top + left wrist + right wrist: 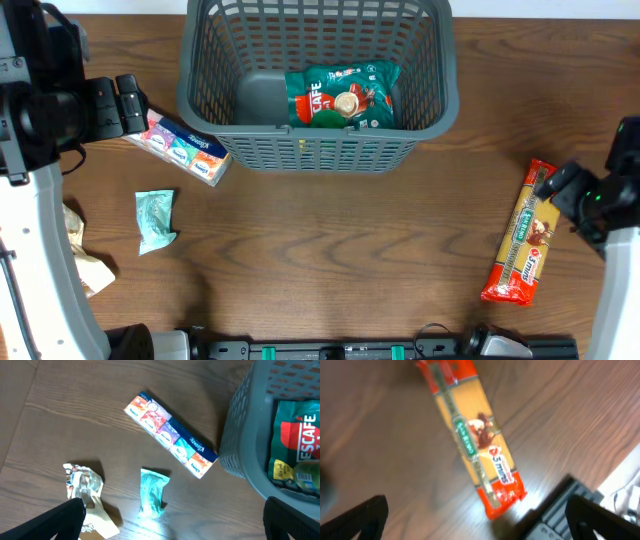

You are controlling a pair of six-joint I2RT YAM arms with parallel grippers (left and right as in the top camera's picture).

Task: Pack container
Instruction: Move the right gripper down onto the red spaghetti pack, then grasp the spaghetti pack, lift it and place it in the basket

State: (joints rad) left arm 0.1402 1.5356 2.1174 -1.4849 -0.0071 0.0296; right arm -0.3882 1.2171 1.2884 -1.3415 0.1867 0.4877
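Both pairs of jaws spread and empty, I have the right gripper [477, 512] over the long orange plastic packet [470, 440], lying slantwise well right of the dark grey slotted plastic container [318, 150] far across the bench [350, 240].

Robot lab or test bench, not home. Wood-grain desk [330, 250]. White left arm [45, 250] mounted by left edge, right arm [622, 290] by right edge. Black rail [330, 351] with green clips runs along near edge. Cables [627, 492] lie past the near right corner. Grey basket [300, 150] at middle of far edge. Tissue pack [180, 148] toward far left corner, orange packet [523, 235] near right edge, each laid out singly.
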